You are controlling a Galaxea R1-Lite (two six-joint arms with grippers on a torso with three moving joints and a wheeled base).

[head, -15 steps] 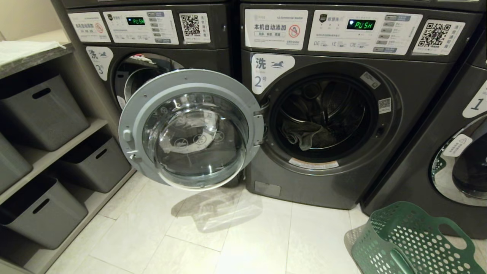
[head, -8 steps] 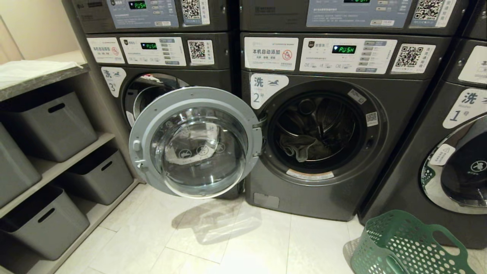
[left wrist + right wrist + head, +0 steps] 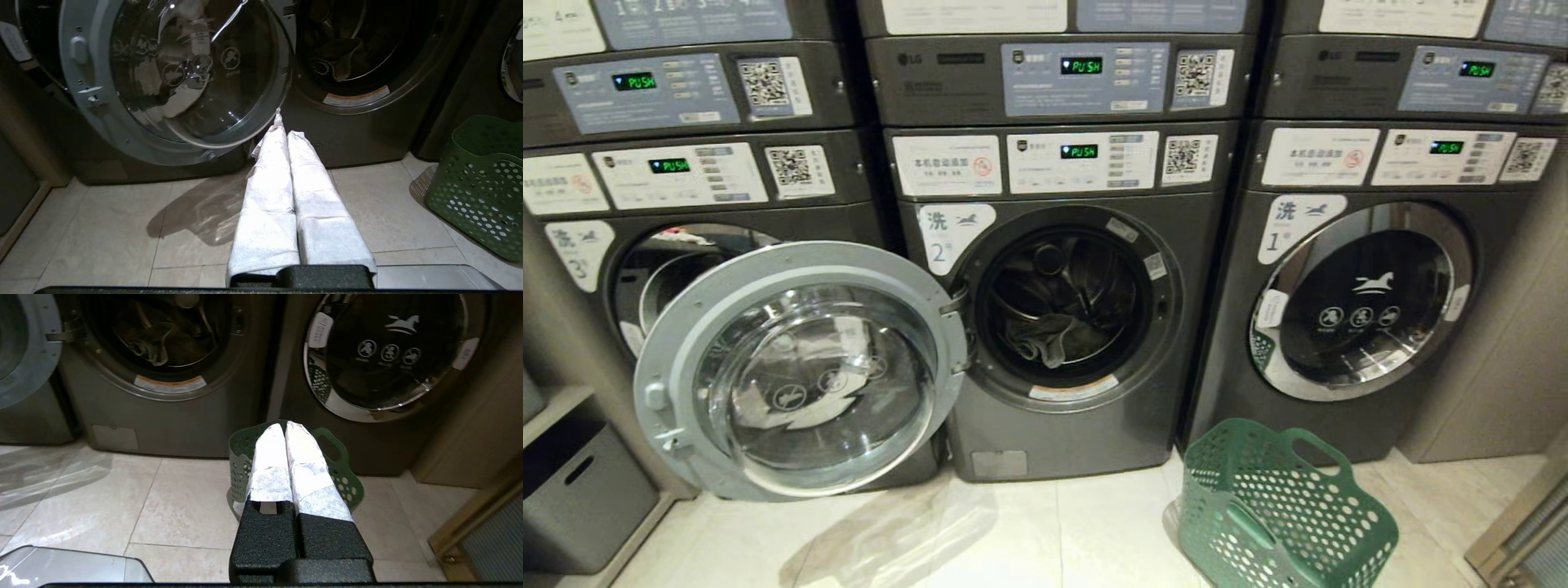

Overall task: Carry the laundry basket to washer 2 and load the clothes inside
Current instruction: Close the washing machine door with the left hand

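Observation:
Washer 2 (image 3: 980, 433) stands in the middle of the row with its round door (image 3: 796, 371) swung open to the left. Dark clothes (image 3: 1045, 339) lie inside its drum, also seen as clothes (image 3: 149, 345) in the right wrist view. The green perforated laundry basket (image 3: 1278, 510) sits on the floor to the right, in front of washer 1; it looks empty. My left gripper (image 3: 286, 126) is shut, its white-wrapped fingers pressed together, low above the floor before the open door. My right gripper (image 3: 284, 426) is shut too, pointing at the basket (image 3: 241, 457). Neither arm shows in the head view.
Washer 1 (image 3: 1364, 302) on the right has its door closed. Washer 3 (image 3: 662, 269) on the left is partly hidden behind the open door. A grey bin (image 3: 576, 490) sits on a low shelf at far left. Pale floor tiles (image 3: 1054, 531) lie between me and the machines.
The whole head view has swung right and risen: washer 2 now sits centre, washer 1 and the whole basket are in view, the shelves have slid out left. Nothing in the room moved.

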